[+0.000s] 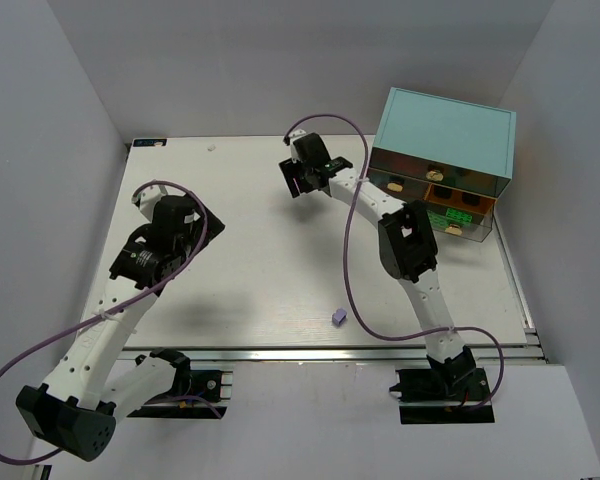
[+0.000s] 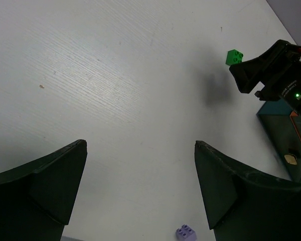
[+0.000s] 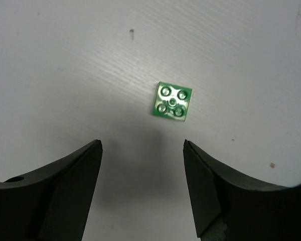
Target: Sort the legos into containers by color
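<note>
Step in hand: approach to a pick; neither arm holds a brick.

1. Left tool (image 2: pixel 140 145): jaws spread wide and empty, raised over bare counter (image 1: pixel 260 260). A lavender lego (image 2: pixel 185 232) lies on the counter near the right fingertip, outside the jaws.
2. Right tool (image 3: pixel 142 143): jaws well apart and empty, pointed down at a green lego (image 3: pixel 173 100). This brick lies studs up just ahead of the fingertips, not between them, and slightly skewed to the jaw line.
3. Teal cabinet (image 1: pixel 442 135): stands at the far right corner. Its drawers (image 1: pixel 450 200) face the arms; one appears to show green inside.

Probable next move: advance the right tool until the fingers straddle the green lego, lower to the counter, then close. The brick is small, so centring matters.
</note>
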`<state>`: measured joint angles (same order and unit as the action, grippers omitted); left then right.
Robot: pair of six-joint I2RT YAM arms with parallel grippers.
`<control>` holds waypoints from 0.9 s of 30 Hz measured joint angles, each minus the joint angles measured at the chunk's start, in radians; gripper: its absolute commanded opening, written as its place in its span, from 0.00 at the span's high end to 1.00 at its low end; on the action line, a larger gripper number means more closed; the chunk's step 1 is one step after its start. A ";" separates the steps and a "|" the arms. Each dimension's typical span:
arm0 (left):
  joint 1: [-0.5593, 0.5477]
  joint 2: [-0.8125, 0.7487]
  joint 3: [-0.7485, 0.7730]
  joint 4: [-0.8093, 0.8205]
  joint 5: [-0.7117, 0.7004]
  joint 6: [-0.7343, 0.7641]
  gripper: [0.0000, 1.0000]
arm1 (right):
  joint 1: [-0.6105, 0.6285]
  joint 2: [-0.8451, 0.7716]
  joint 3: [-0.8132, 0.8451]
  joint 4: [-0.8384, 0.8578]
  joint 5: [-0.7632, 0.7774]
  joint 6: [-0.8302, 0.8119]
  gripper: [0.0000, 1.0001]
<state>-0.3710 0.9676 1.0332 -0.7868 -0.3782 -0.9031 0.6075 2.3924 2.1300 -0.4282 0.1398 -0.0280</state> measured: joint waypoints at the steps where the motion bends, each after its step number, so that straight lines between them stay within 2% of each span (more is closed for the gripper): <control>1: 0.000 0.001 0.000 -0.006 0.000 -0.002 0.02 | 0.000 0.017 0.005 0.021 0.024 0.014 0.29; 5: 0.000 0.003 0.000 -0.026 0.000 -0.008 0.02 | -0.001 0.097 0.052 0.096 0.112 0.052 0.30; 10: 0.000 0.003 0.000 -0.044 -0.002 -0.020 0.02 | -0.007 0.156 0.054 0.134 0.147 0.073 0.32; 16: 0.000 0.005 0.002 -0.055 -0.003 -0.027 0.02 | -0.018 0.192 0.089 0.185 0.149 0.085 0.41; 22: 0.000 0.013 0.015 -0.064 -0.009 -0.033 0.02 | -0.028 0.210 0.106 0.202 0.117 0.117 0.70; 23: 0.000 0.014 0.015 -0.067 -0.012 -0.035 0.02 | -0.030 0.210 0.106 0.201 0.112 0.123 0.79; 25: 0.000 0.018 0.015 -0.075 -0.022 -0.041 0.02 | -0.034 0.210 0.104 0.203 0.097 0.123 0.88; 26: 0.000 0.021 0.015 -0.078 -0.029 -0.043 0.02 | -0.037 0.208 0.101 0.206 0.083 0.119 0.93; 27: 0.000 0.025 0.015 -0.081 -0.034 -0.045 0.02 | -0.040 0.200 0.090 0.215 0.060 0.108 0.93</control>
<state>-0.3710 0.9924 1.0485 -0.8677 -0.4118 -0.9482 0.5674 2.5927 2.2196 -0.2134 0.2001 0.0795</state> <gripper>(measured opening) 0.973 0.427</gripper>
